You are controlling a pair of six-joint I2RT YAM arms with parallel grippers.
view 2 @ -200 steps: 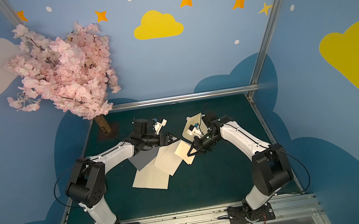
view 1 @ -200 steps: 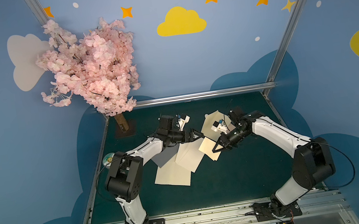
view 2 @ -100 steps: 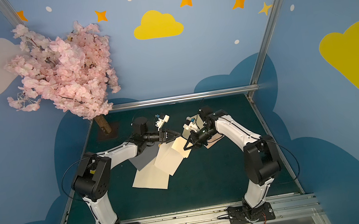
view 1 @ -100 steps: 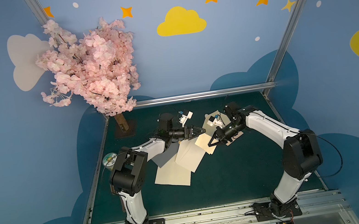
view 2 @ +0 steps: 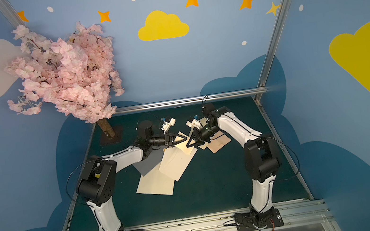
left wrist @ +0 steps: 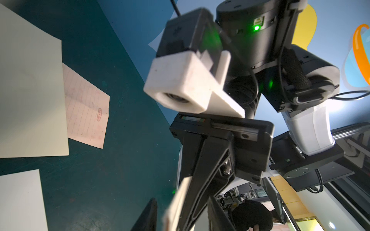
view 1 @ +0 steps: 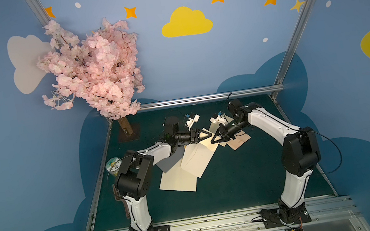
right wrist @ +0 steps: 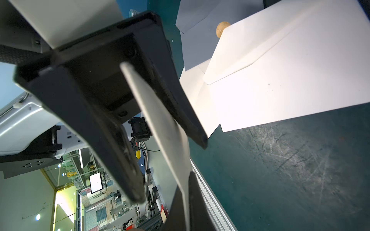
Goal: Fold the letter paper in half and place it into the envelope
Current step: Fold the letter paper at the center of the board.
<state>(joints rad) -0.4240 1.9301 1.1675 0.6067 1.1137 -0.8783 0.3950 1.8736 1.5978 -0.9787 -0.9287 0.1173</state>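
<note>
Here, both arms are meeting above the far middle of the green table (view 1: 239, 187). The right gripper (view 1: 214, 139) is pinching a cream sheet (right wrist: 160, 120) between pressed-together jaws and holding it raised off the table; whether it is an envelope or plain paper cannot be told. The left gripper (view 1: 207, 134) is facing it tip to tip, its jaws standing partly spread on either side of that sheet's free edge. The lined letter paper (left wrist: 86, 112) is lying flat on the table beneath the right arm, partly covered by a pale cover sheet (left wrist: 30, 90). The flapped envelope (view 1: 198, 160) is lying nearer the left arm, overlapping a gray sheet (view 1: 168, 160) and a lower cream piece (view 1: 179, 182).
</note>
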